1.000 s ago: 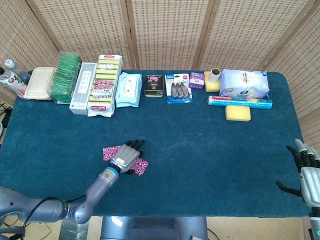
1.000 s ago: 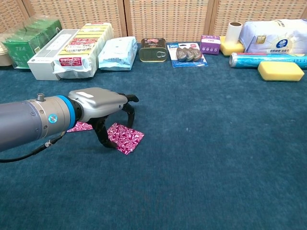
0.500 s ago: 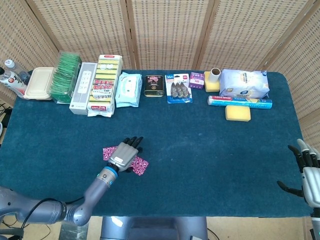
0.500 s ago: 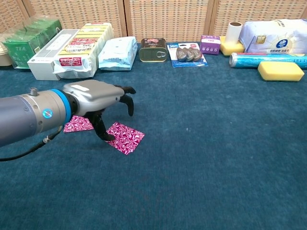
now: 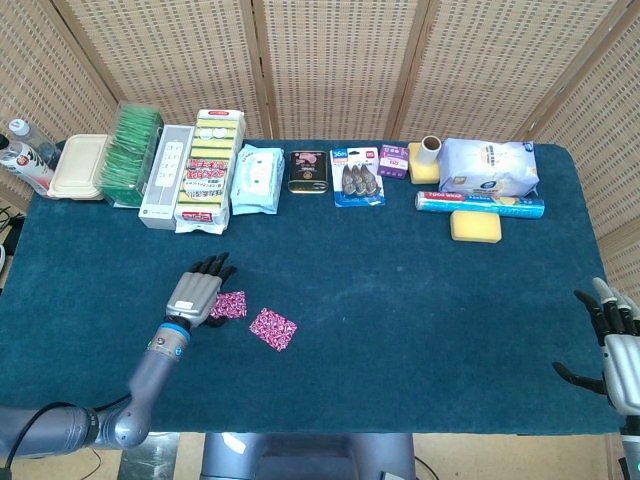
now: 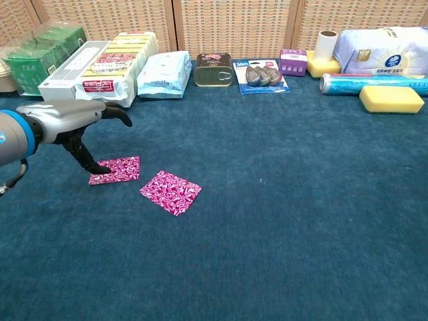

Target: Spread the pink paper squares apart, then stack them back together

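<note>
Two pink paper squares [image 6: 170, 192] [image 6: 116, 170] flat on tabletop [image 5: 400, 280], near each other, apart. Left hand [image 6: 80, 120] grasps nothing, fingertip on left square's edge. Right hand [image 5: 612, 345] released, idle. Paper likely light, thin, slippery: slide or pinch an edge.

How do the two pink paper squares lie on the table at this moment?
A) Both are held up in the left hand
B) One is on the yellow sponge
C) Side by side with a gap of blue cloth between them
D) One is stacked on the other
C: in the chest view the left pink square and the right pink square lie flat and apart, with blue cloth showing between them.
</note>
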You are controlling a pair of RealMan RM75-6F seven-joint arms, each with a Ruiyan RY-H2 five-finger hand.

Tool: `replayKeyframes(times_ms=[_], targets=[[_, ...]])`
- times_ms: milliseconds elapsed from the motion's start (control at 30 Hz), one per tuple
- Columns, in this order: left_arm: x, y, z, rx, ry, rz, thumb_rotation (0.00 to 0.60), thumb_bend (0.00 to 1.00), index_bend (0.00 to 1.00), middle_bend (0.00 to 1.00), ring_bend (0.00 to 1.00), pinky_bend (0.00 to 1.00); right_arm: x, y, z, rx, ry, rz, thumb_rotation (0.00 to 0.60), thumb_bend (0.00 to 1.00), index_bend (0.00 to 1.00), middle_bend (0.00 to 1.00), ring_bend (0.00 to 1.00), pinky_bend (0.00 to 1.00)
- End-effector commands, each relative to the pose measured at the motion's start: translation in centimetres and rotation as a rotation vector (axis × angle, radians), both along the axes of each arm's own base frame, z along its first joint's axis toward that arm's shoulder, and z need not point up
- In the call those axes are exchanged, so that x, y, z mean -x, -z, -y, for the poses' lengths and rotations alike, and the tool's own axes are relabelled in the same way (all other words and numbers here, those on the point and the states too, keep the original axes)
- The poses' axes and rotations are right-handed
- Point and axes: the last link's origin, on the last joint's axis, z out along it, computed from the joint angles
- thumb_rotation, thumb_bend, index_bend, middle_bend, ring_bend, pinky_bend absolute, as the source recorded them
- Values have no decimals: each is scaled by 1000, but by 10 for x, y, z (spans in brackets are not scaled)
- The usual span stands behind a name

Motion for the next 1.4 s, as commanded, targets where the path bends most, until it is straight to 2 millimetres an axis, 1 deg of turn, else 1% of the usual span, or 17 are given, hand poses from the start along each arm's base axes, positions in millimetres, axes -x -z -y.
replayKeyframes(times_ms=[33, 133, 233, 500, 900, 1133, 1267, 1400], targets=[[15, 1, 4, 3, -6, 13, 600, 201, 98, 0, 38, 110, 0, 1, 0, -3, 2, -2, 600, 2, 102, 0, 0, 0], [19, 3, 8, 5, 8, 23, 600, 201, 36, 0, 32, 110, 0, 2, 0, -4, 2, -4, 600, 3, 102, 0, 0, 0], [21, 5, 10, 9, 18, 25, 600, 200, 3, 0, 31, 110, 0, 2, 0, -5, 2, -4, 600, 4, 102, 0, 0, 0], [27, 12, 11, 19, 4, 22, 600, 200, 2, 0, 31, 110, 0, 1, 0, -1, 1, 2, 600, 5, 102, 0, 0, 0], [33, 8, 7, 9, -31, 15, 600, 200, 2, 0, 31, 110, 0, 3, 0, -7, 2, -3, 600, 7, 102, 0, 0, 0], [32, 8, 7, 24, -75, 9, 600, 201, 2, 0, 31, 110, 0, 2, 0, -4, 2, -1, 600, 7, 102, 0, 0, 0], [29, 7, 7, 25, -93, 12, 600, 201, 25, 0, 31, 110, 0, 2, 0, -5, 2, -1, 600, 8, 102, 0, 0, 0], [25, 6, 6, 24, -100, 16, 600, 201, 115, 0, 31, 110, 0, 2, 1, -4, 2, -1, 600, 8, 102, 0, 0, 0]])
